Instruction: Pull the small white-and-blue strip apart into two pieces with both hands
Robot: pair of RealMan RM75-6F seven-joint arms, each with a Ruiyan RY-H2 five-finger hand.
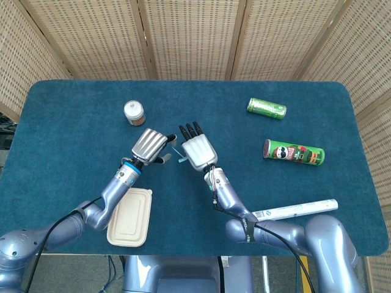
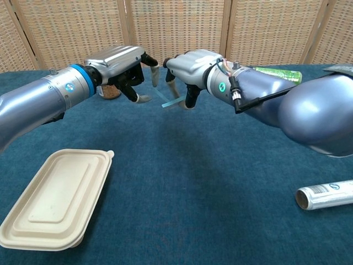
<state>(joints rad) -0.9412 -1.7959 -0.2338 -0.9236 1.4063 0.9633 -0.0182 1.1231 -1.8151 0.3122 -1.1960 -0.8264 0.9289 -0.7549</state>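
The small white-and-blue strip (image 1: 178,153) (image 2: 169,100) hangs above the table's middle, pinched at its right end by my right hand (image 1: 196,150) (image 2: 193,67). My left hand (image 1: 149,145) (image 2: 122,62) is just to the strip's left, at about the same height. Its fingers are apart and partly curled, with the fingertips (image 2: 155,72) close to the strip's free end. I see nothing held in the left hand; whether a fingertip touches the strip is unclear.
A spice jar (image 1: 134,112) (image 2: 110,92) stands behind the left hand. A beige lidded container (image 1: 129,216) (image 2: 55,199) lies front left. A green can (image 1: 266,108) (image 2: 278,72), a Pringles tube (image 1: 294,152) and a foil roll (image 1: 296,209) (image 2: 325,195) lie to the right.
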